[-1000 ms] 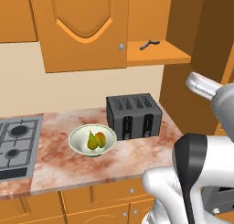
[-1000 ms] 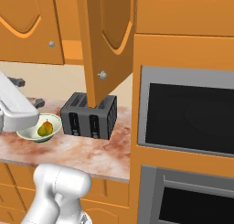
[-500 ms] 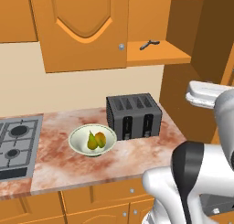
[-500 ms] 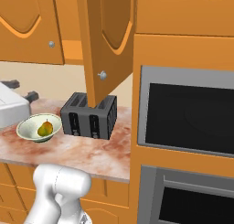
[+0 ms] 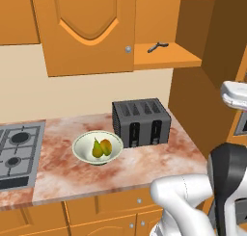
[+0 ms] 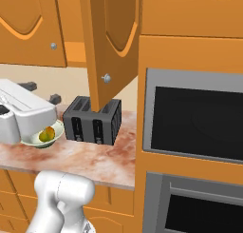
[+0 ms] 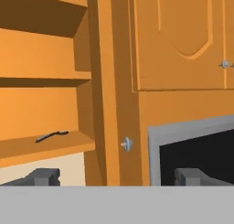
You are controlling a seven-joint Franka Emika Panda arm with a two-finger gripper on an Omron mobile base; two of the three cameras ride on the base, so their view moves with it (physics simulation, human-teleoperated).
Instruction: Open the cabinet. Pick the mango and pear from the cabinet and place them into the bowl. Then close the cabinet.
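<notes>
So the cabinet [image 5: 144,32] is where things stand half finished. Its left door is shut, but the right door [image 6: 111,46] is swung wide open, sticking out edge-on toward the robot, with its little silver knob [image 7: 126,144] showing right in the middle of the hand view. Inside, the bottom shelf [image 5: 166,57] has no fruit left on it that I can see, just some small dark utensil [image 5: 157,46] lying there.

Both fruits look to be in the bowl [image 5: 84,150] already: the pear [image 5: 96,149] on the left and the mango [image 5: 106,146] right beside it, touching or close to it. The bowl sits on the marbled counter [image 5: 144,165] just left of the black toaster [image 5: 141,122], with the stove [image 5: 17,150] further left.

The gripper [image 7: 116,176] has its jaws spread about as wide as they go and there's nothing between them. It's aimed at the open door's edge and knob, with the oven [image 6: 194,120] off to the right.

My read: opening is done, both pick-and-place bits are done, and the only thing left is swinging that right door shut. Pushing on the door face or edge would probably do it, no grab needed.
</notes>
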